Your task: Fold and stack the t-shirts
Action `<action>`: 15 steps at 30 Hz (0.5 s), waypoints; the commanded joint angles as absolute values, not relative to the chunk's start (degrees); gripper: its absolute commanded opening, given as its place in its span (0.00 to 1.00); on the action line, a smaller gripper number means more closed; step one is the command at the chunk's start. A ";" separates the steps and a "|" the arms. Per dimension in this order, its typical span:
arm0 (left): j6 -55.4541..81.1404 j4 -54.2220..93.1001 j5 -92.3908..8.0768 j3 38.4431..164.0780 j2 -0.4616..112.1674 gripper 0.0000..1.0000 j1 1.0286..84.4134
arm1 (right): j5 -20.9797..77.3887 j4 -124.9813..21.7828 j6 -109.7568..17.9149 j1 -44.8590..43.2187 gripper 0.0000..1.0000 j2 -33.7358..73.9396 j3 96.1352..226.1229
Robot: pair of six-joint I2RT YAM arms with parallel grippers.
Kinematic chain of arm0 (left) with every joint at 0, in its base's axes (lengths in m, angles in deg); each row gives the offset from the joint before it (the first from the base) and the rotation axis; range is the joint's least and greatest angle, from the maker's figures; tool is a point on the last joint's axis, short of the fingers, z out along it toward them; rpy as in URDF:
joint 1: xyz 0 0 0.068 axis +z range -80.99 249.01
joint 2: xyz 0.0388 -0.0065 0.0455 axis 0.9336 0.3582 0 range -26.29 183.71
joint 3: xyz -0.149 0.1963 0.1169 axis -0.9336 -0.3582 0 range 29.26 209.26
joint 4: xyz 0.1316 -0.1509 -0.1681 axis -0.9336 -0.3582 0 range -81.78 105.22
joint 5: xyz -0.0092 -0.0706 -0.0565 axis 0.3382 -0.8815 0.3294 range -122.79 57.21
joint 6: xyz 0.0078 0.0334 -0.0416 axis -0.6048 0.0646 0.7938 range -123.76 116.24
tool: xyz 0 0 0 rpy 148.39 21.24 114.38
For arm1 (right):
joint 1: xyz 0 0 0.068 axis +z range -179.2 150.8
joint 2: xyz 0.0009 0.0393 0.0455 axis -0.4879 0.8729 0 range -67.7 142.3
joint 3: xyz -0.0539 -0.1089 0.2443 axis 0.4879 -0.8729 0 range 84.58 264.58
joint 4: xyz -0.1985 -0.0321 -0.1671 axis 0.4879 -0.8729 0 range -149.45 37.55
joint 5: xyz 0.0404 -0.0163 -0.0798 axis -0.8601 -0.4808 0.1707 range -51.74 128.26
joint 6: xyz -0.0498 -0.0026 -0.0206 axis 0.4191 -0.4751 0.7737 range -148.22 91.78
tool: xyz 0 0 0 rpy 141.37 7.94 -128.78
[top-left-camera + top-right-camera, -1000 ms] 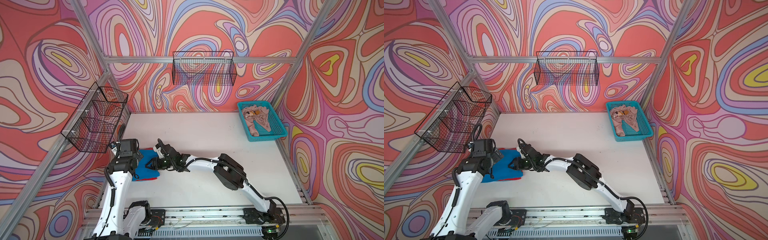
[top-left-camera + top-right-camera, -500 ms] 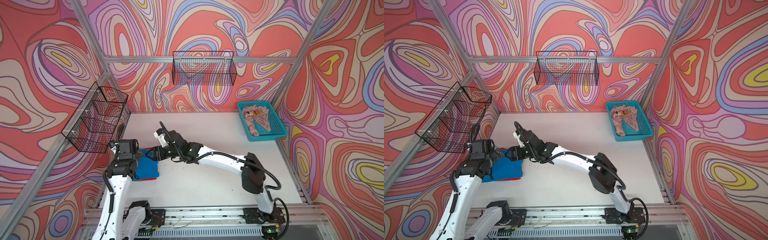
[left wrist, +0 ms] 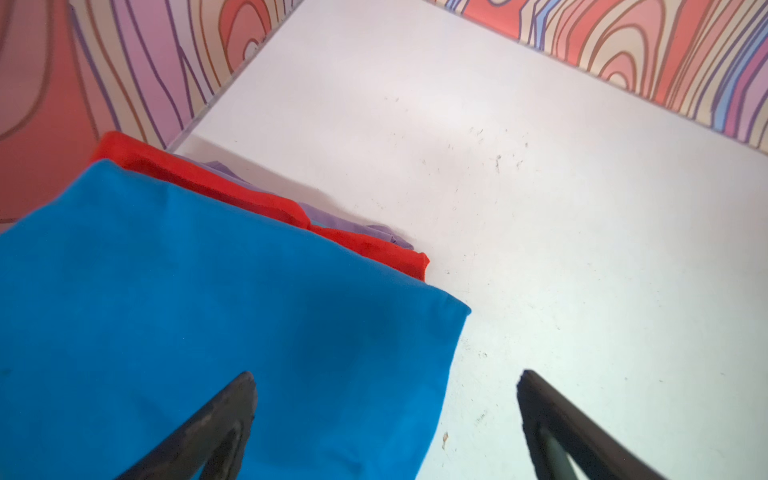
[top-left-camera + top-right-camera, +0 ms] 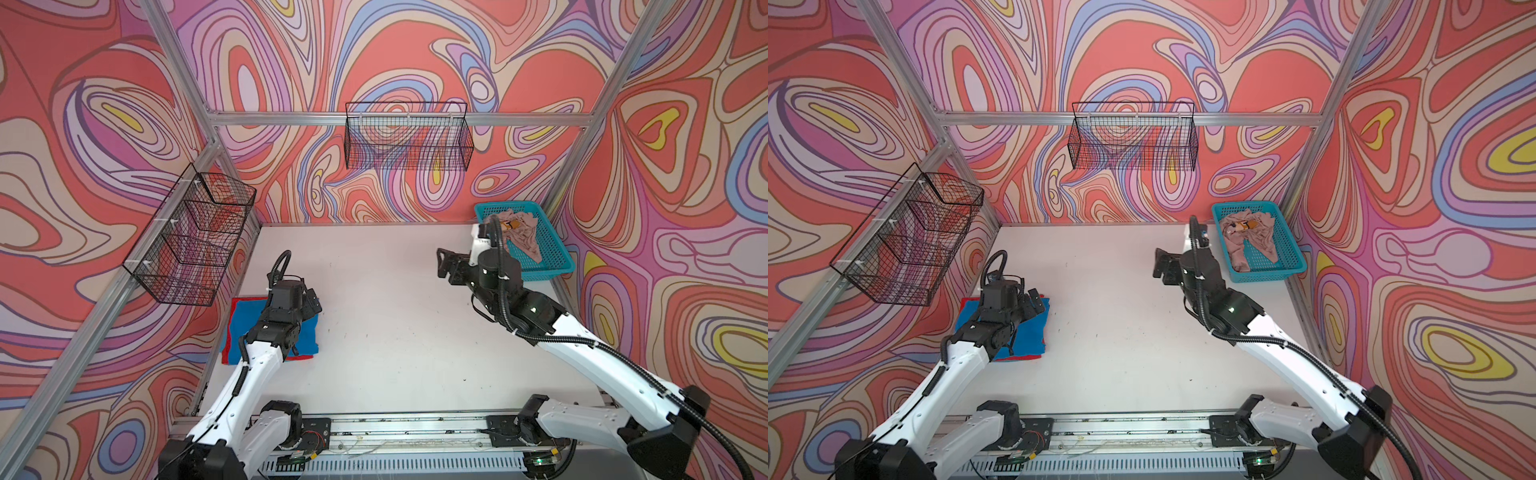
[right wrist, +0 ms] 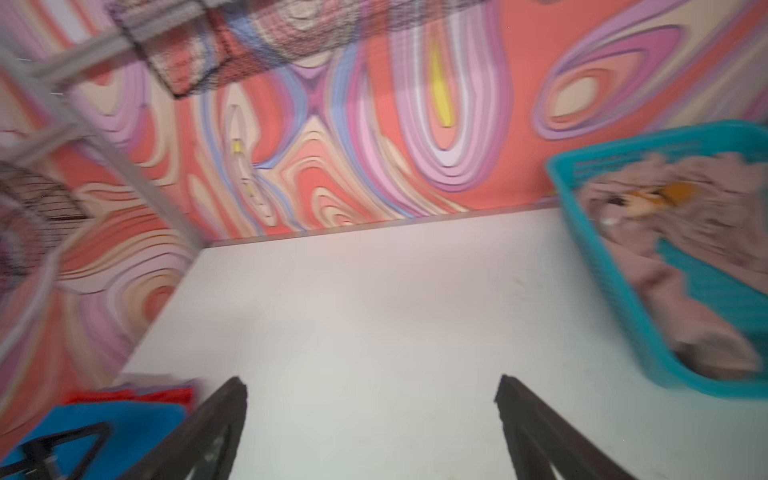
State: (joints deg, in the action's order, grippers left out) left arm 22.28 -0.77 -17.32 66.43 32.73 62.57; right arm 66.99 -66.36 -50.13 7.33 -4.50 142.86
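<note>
Standing spread wide with nothing between them, the jaws of the left gripper (image 3: 384, 374) hang half over the blue tee (image 3: 208, 311) and half over bare table (image 3: 540, 208). In both top views this gripper sits at the tee's upper right corner. The right gripper (image 5: 369, 377) is likewise spread and empty above bare table, though its wrist view is blurred.

The blue tee lies folded flat on the red tee (image 3: 199, 183), whose edge shows past it, with a strip of purple cloth (image 3: 332, 220) beneath. In both top views this stack sits at the lower left of the table, against the left wall. The beige tee (image 4: 521, 232) lies crumpled in the basket (image 4: 552, 272) at the table's upper right corner, just right of the right gripper.

The table is white and matt, flecked with small dark scuffs. Swirl-patterned walls (image 4: 104, 124) in red, pink and purple close three sides, framed by aluminium bars (image 4: 399, 118). A wire basket (image 4: 409, 141) hangs on the back wall and a second wire basket (image 4: 191, 245) on the left wall.
</note>
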 commanded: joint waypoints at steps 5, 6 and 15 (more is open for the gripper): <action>6.42 39.42 -12.36 54.40 42.75 1.00 62.09 | 78.65 -42.80 -45.55 -13.47 0.98 -3.47 120.46; 3.56 43.03 -13.64 53.27 44.77 1.00 61.98 | 78.95 -40.83 -45.79 -15.18 0.98 -2.11 118.86; -2.11 63.49 -8.46 49.08 54.74 1.00 62.04 | 81.77 -9.54 -38.02 -17.69 0.98 10.69 107.48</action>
